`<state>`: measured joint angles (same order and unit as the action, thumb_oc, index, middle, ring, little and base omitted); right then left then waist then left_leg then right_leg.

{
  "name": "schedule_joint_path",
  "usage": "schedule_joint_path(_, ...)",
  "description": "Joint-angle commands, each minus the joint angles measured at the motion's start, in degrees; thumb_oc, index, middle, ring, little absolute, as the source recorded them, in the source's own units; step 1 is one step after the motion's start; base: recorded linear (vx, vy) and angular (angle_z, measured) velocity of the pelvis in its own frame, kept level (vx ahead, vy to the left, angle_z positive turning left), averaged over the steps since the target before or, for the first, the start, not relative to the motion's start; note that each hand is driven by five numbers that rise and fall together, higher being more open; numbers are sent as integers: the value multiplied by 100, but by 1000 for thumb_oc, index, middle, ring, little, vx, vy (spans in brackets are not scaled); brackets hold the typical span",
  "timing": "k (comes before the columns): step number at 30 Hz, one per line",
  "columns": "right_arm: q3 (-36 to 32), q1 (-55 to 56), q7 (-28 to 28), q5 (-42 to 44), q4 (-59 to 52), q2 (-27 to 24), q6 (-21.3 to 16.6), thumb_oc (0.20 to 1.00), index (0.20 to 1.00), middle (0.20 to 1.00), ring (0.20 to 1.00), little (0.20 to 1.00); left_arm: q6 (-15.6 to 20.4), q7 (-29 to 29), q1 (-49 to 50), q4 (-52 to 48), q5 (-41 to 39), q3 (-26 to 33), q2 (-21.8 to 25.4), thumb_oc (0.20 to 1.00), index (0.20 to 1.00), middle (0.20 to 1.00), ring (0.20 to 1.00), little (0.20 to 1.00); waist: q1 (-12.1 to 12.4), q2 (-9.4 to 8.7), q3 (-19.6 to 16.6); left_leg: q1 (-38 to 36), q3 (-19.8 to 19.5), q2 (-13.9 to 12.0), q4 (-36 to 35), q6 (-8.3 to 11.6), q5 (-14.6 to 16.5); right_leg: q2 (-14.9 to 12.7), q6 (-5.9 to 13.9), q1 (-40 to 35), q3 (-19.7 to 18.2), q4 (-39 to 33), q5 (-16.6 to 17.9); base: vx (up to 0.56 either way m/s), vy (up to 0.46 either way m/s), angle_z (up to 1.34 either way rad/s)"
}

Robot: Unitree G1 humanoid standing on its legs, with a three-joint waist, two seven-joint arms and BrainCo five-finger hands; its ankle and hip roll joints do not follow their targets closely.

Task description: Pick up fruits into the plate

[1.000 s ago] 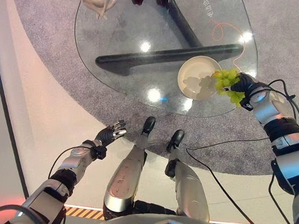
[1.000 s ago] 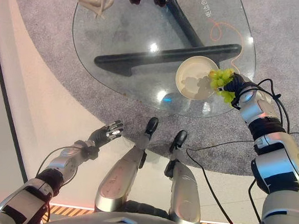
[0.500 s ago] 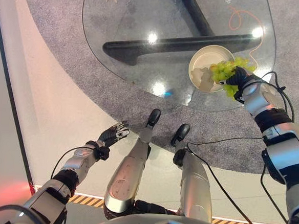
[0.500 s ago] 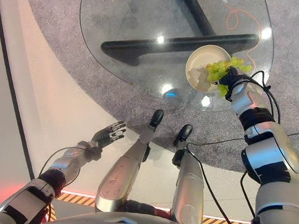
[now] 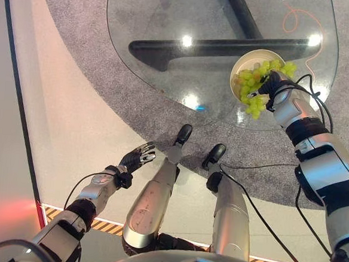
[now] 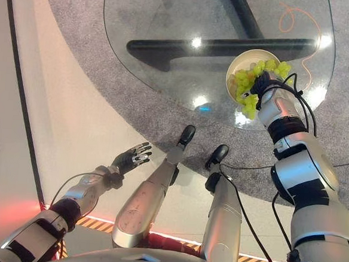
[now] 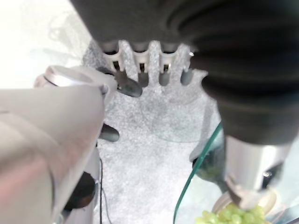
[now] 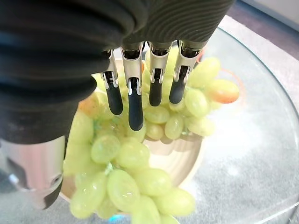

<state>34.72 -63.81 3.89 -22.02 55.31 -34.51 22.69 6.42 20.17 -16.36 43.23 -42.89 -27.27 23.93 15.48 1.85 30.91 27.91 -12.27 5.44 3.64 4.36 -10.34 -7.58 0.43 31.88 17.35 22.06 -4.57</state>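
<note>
A bunch of green grapes (image 5: 251, 83) rests under my right hand (image 5: 275, 90), whose fingers (image 8: 135, 105) and thumb are opening. The bunch lies over the cream plate (image 5: 259, 51) on the glass table (image 5: 170, 23), near the table's right front edge. Part of the bunch droops past the plate's near rim. From the right wrist, grapes (image 8: 135, 158) cover most of the plate (image 8: 187, 161). My left hand (image 5: 135, 159) hangs low at the left over the floor, away from the table, fingers straight and holding nothing.
A black bar-shaped base (image 5: 198, 47) shows under the glass top. An orange cord (image 5: 297, 19) lies behind the plate. The table's curved front edge (image 5: 182, 110) runs just before the plate, with grey carpet (image 5: 103, 120) below.
The camera has shifted. My right hand has carried the grapes from the plate's right rim to over the plate's middle and near rim. The left hand holds its pose.
</note>
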Motion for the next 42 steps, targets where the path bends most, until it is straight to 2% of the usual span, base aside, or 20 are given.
schedule_joint_path(1, 434, -246, -265, -213, 51, -248, 142, 1000, 1000, 1000, 1000, 1000, 90, 73, 152, -209, -191, -169, -43, 1000, 1000, 1000, 1000, 1000, 9, 0, -112, 80, 365, 234, 1116, -440, 1376, 16, 435, -332, -4, -728, 286, 7, -2, 8)
schedule_joint_path(9, 492, -299, -417, -318, 23, -187, 395, 1000, 1000, 1000, 1000, 1000, 108, 74, 157, -212, -196, -171, -42, 1000, 1000, 1000, 1000, 1000, 32, -18, -112, 3, 368, 236, 1098, -453, 1394, 17, 459, -421, -14, -770, 304, 2, -1, 1)
schedule_joint_path(15, 450, -277, -711, -177, -183, -218, 278, 1000, 1000, 1000, 1000, 1000, 80, 53, 171, -186, -114, -112, -38, 1000, 1000, 1000, 1000, 1000, 11, -54, -112, -173, 394, 220, 1065, -468, 1431, 44, 463, -604, -63, -820, 294, 0, 0, 0)
schedule_joint_path(19, 234, -60, -1001, 450, -584, -260, 134, 1000, 1000, 1000, 1000, 1000, 52, 10, 188, -34, 4, 18, -50, 1000, 1000, 1000, 1000, 1000, -52, -98, -112, -502, 431, 179, 987, -470, 1474, 61, 457, -897, -142, -841, 245, 2, -4, -1)
schedule_joint_path(20, 46, 170, -1116, 888, -854, -296, -11, 1000, 1000, 1000, 1000, 1000, 35, -57, 206, 85, 97, 105, -87, 1000, 1000, 1000, 1000, 1000, -114, -133, -112, -701, 468, 148, 944, -464, 1497, 77, 446, -1093, -206, -873, 214, 10, -17, -3)
schedule_joint_path(24, -366, 829, -1292, 1645, -1562, -424, -282, 1000, 1000, 1000, 1000, 1000, 12, -138, 238, 352, 245, 315, -116, 1000, 1000, 1000, 1000, 1000, -281, -208, -112, -1102, 541, 89, 843, -467, 1540, 91, 456, -1442, -347, -924, 188, 21, -34, -9)
schedule_joint_path(25, -652, 1394, -1377, 1968, -1958, -411, -501, 1000, 1000, 1000, 1000, 1000, 32, -186, 281, 546, 280, 438, -173, 1000, 1000, 1000, 1000, 1000, -403, -245, -201, -1313, 613, 30, 797, -466, 1614, 95, 463, -1632, -443, -962, 144, 22, -23, -16)
schedule_joint_path(26, -686, 1458, -1376, 2007, -1997, -403, -520, 1000, 1000, 1000, 1000, 1000, 42, -195, 283, 570, 290, 451, -179, 1000, 1000, 1000, 1000, 1000, -426, -255, -230, -1317, 614, 30, 776, -468, 1593, 90, 467, -1639, -449, -986, 163, 73, -32, -21)
schedule_joint_path(29, -1212, 2766, -1497, 2234, -2610, -174, -1030, 1000, 1000, 1000, 1000, 1000, 107, -328, 454, 902, 430, 701, -363, 1000, 1000, 1000, 1000, 1000, -721, -279, -584, -1759, 717, -47, 597, -473, 1674, 98, 462, -2047, -633, -1157, 119, 87, -13, -18)
schedule_joint_path(30, -1234, 2823, -1500, 2233, -2636, -164, -1043, 1000, 1000, 1000, 1000, 1000, 114, -333, 468, 909, 443, 705, -367, 1000, 1000, 1000, 1000, 1000, -725, -278, -595, -1790, 722, -51, 583, -472, 1677, 101, 463, -2076, -640, -1171, 119, 126, -34, -13)
schedule_joint_path(31, -1437, 3404, -1480, 2306, -2755, -1, -1351, 1000, 1000, 1000, 1000, 1000, 127, -399, 584, 1024, 611, 810, -448, 1000, 1000, 1000, 1000, 1000, -852, -285, -777, -2004, 780, -75, 476, -472, 1705, 115, 459, -2280, -730, -1275, 102, 69, -35, -12)
schedule_joint_path(32, -1458, 3467, -1479, 2333, -2770, 8, -1376, 1000, 1000, 1000, 1000, 1000, 120, -408, 600, 1028, 626, 812, -454, 1000, 1000, 1000, 1000, 1000, -859, -284, -793, -2035, 786, -80, 460, -471, 1708, 117, 459, -2309, -739, -1288, 100, 115, -52, -23)
schedule_joint_path(34, -1716, 4135, -1366, 2487, -2803, 162, -1737, 1000, 1000, 1000, 1000, 1000, 10, -349, 769, 1170, 729, 922, -537, 1000, 1000, 1000, 1000, 1000, -966, -285, -1014, -2270, 845, -102, 344, -470, 1721, 146, 449, -2502, -822, -1361, 86, 142, -47, -24)
schedule_joint_path(35, -1896, 4767, -1188, 2704, -2781, 392, -2022, 1000, 1000, 1000, 1000, 1000, -36, -276, 954, 1393, 874, 1087, -632, 1000, 1000, 1000, 1000, 1000, -1087, -284, -1242, -2477, 921, -122, 246, -468, 1743, 165, 438, -2672, -898, -1416, 59, 130, -43, -17)
schedule_joint_path(36, -1899, 4781, -1187, 2703, -2788, 392, -2021, 1000, 1000, 1000, 1000, 1000, -34, -275, 961, 1393, 875, 1083, -631, 1000, 1000, 1000, 1000, 1000, -1082, -284, -1244, -2488, 923, -123, 238, -468, 1742, 166, 437, -2681, -899, -1421, 58, 151, -62, -11)
schedule_joint_path(38, -2049, 5445, -880, 2965, -2486, 814, -2193, 1000, 1000, 1000, 1000, 1000, -185, -272, 1186, 1736, 1307, 1257, -730, 1000, 1000, 1000, 1000, 1000, -1271, -269, -1581, -2794, 1021, -162, 84, -479, 1757, 220, 406, -2930, -1001, -1500, 24, 152, -67, -17)
schedule_joint_path(42, -2157, 5972, -500, 3279, -1743, 1290, -2485, 1000, 1000, 1000, 1000, 1000, -231, -314, 1393, 2032, 1822, 1394, -826, 1000, 1000, 1000, 1000, 1000, -1405, -236, -1919, -3108, 1126, -191, -84, -488, 1773, 270, 380, -3205, -1064, -1621, 4, 122, -56, -11)
